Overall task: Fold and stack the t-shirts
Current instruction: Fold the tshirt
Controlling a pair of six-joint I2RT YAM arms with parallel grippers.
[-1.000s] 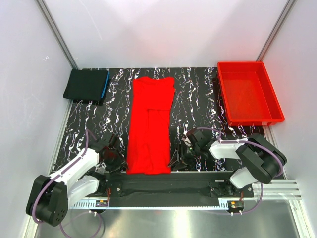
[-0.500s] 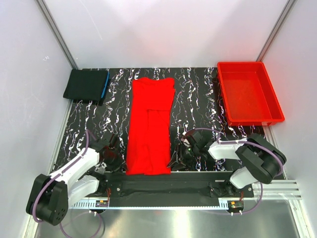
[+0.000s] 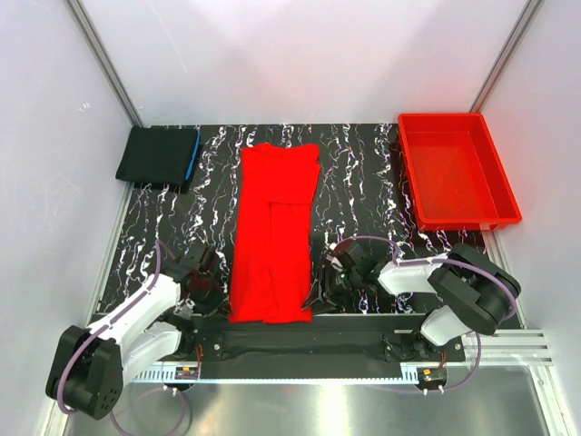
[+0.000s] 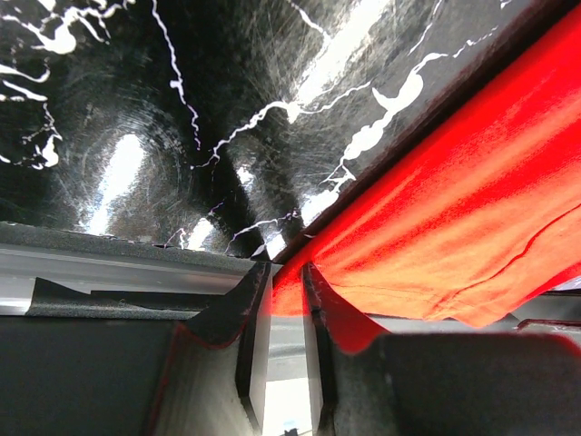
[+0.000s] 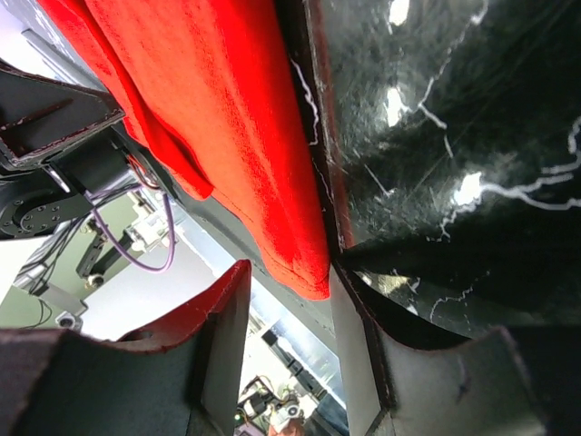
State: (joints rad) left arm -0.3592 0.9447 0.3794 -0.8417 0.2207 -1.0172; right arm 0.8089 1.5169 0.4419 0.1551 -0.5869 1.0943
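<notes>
Red t-shirt [image 3: 272, 227] looks thin, floppy and light, so it'll sag. It's lying in a long strip mid-desk [image 3: 363, 182], so I'd grab the near hem corners. Left tool [image 4: 283, 300] is narrow around the near-left corner, but I can't tell if it's pinched. Right tool [image 5: 286, 300] is wide, with the near-right corner dangling between its fingers. Folded black t-shirt [image 3: 159, 156] sits far left.

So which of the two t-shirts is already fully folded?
The black cloth t-shirt with a blue edge, far left; the bright red cloth t-shirt lies as a long strip.
</notes>
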